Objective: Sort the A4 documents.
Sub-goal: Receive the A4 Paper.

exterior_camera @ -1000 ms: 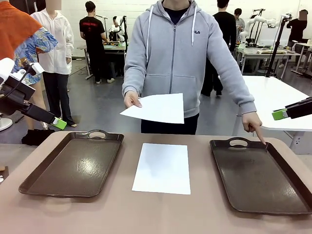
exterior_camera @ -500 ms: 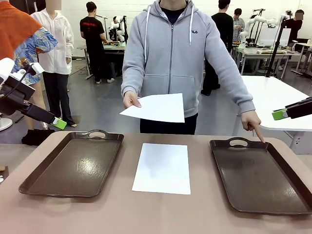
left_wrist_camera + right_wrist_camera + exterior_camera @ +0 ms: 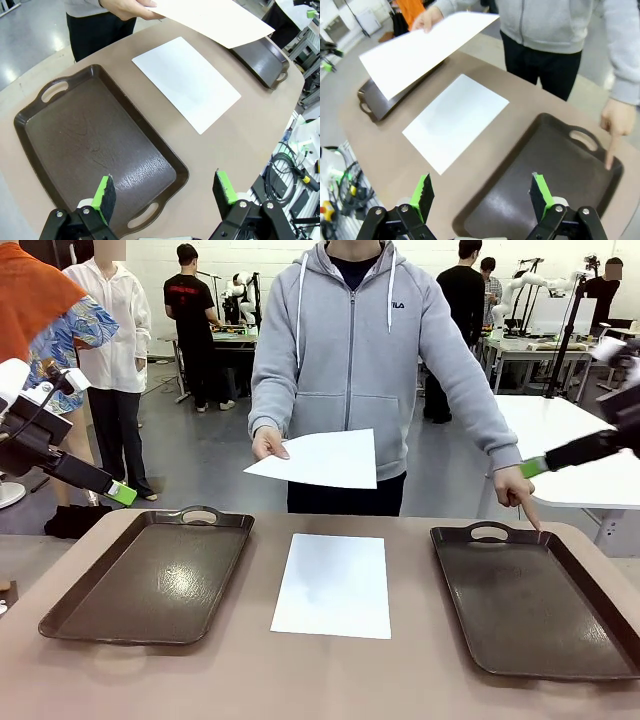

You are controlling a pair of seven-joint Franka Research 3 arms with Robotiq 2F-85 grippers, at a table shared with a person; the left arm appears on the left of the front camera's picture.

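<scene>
My left fingers point(image 3: 120, 493) hang wide open and empty at the left edge of the front view, above and outside the left tray point(image 3: 150, 575). My right fingers point(image 3: 535, 467) are spread just as wide and hold nothing at the right edge. They are just beside the person's pointing hand point(image 3: 515, 488), whose forefinger aims down at the far corner of the right tray point(image 3: 535, 610).

The flat A4 document point(image 3: 332, 585) lies on the tabletop point(image 3: 420, 680) at centre frame, between the trays and touching neither, well apart from both pairs of fingers. The raised A4 document point(image 3: 318, 460) is in the person's other hand point(image 3: 268, 445), in the air above centre.
</scene>
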